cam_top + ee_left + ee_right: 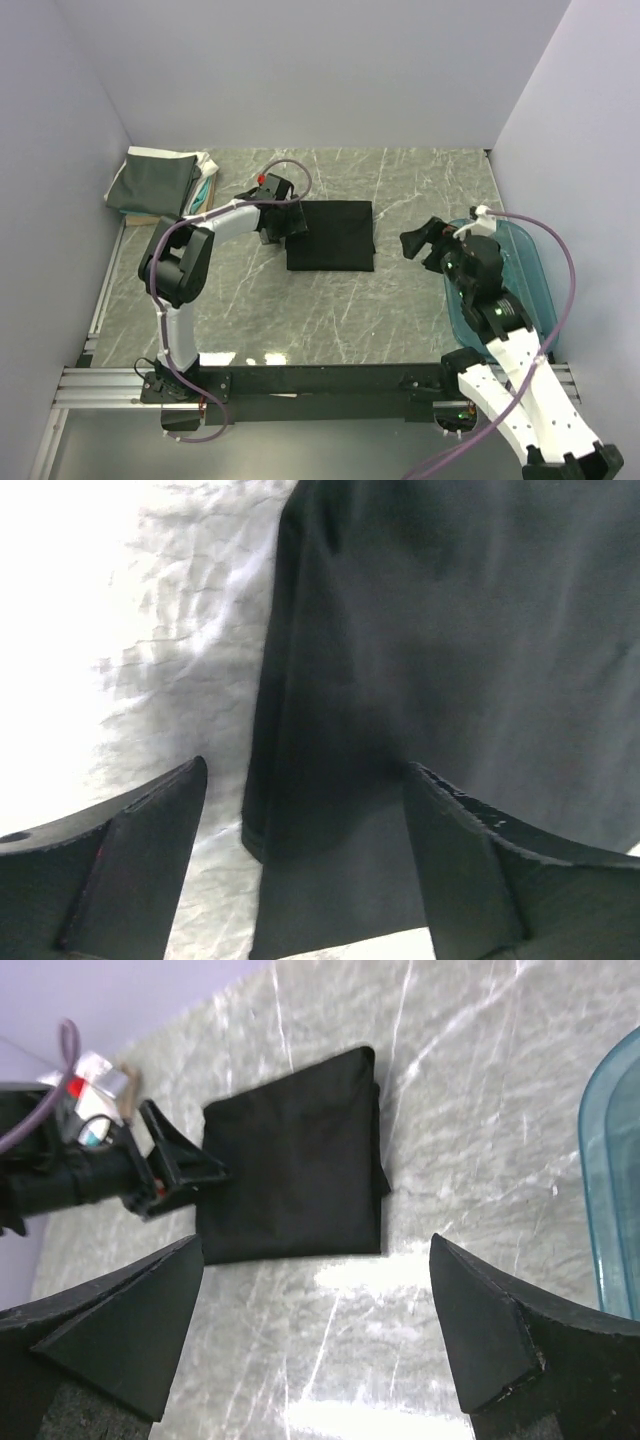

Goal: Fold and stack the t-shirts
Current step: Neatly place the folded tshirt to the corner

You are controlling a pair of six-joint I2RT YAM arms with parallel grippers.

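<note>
Left fingers: spread wide, nothing held. The layered side edge of the folded black t-shirt lies between them, with cloth past one fingertip and bare surface past the other. Right fingers: also wide and empty, raised well apart from the shirt's opposite side, teal tub just beside them.

Judged step: pinch the shirt and carry it to the stack of folded shirts (far corner, beyond the left arm). Sink low enough to catch every layer before closing, or the fold spills open.
</note>
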